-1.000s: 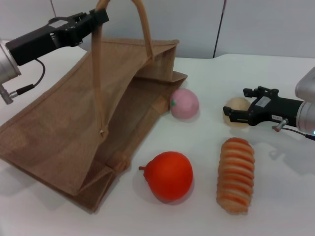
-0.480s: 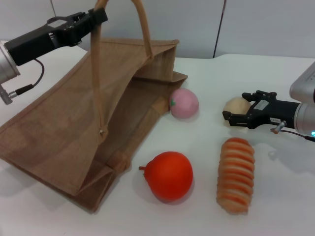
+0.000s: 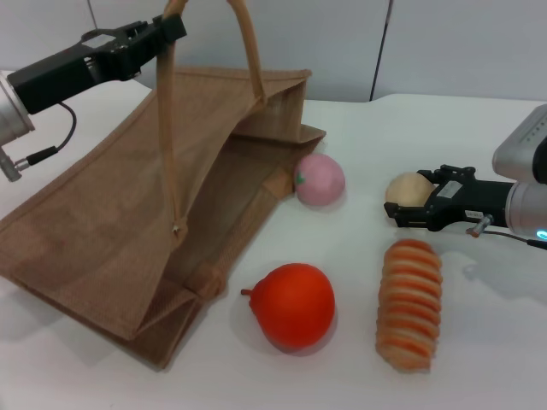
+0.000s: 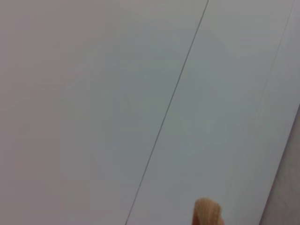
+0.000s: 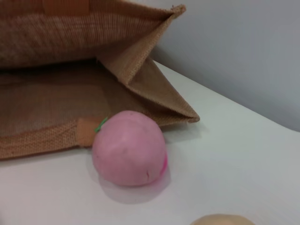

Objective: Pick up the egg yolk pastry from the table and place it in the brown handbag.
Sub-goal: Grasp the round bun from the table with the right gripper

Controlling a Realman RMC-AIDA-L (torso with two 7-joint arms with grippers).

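Observation:
The egg yolk pastry [image 3: 405, 187], a pale beige dome, sits on the white table at the right. Its top edge also shows in the right wrist view [image 5: 220, 220]. My right gripper [image 3: 413, 196] is open and low at the pastry, one black finger on its near side and the other behind it. The brown handbag [image 3: 128, 222] lies tilted on the left with its mouth facing the food. My left gripper [image 3: 167, 30] is shut on one handle [image 4: 207, 213], holding it up; the other handle [image 3: 248, 38] loops beside it.
A pink ball [image 3: 320, 179] rests against the bag's mouth, also seen in the right wrist view [image 5: 129, 147]. A red pear-shaped fruit [image 3: 295, 305] and a long orange-striped roll [image 3: 410, 292] lie near the front. A wall [image 3: 427, 43] stands behind the table.
My right gripper has dropped lower at the pastry, showing more of the pastry's top. The left gripper and the bag have not moved.

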